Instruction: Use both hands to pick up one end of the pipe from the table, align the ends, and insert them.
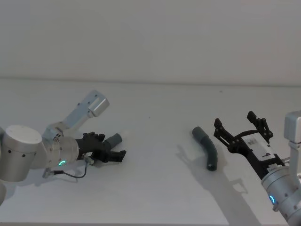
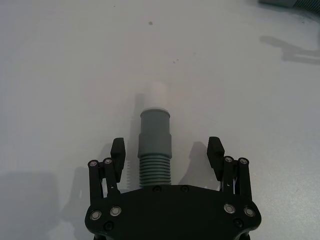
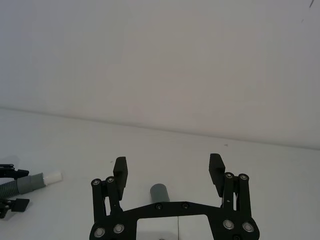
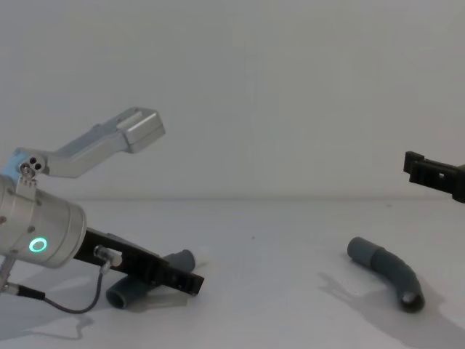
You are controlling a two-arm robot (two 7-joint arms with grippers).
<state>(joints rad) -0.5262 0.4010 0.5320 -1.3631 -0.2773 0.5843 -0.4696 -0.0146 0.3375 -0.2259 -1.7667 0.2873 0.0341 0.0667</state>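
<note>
Wrists sit nearest: the left arm's wrist (image 1: 59, 151) is low over the white tabletop (image 1: 155, 193) with its green ring light (image 4: 38, 245) lit, and the right arm's wrist (image 1: 282, 188) is at the lower right corner of the head view.

Just past the first, the left hand (image 1: 110, 146) is down at the surface with its jaws spread, one on each side of the spigot piece (image 2: 155, 150) of the pipe. In the left wrist view a gap shows between each fingertip (image 2: 117, 147) and the ribbed hose, so the hand straddles the piece without pinching it. The piece lies on the tabletop pointing away from the hand, and its white spigot tip (image 2: 158, 94) sticks out beyond the fingers.

Over on the right, the right hand (image 1: 235, 121) is wide open and holds nothing. The chest view has it raised well clear of the tabletop. The socket piece (image 1: 207, 147) lies flat just beside it, toward the middle, curved, with its smooth grey cuff (image 1: 197, 132) at the far end and a darker end nearer the robot. In the right wrist view a smooth grey end of it shows between the open jaws.

The two pieces lie well apart. Farther back the tabletop meets a plain pale wall (image 1: 150, 37).
</note>
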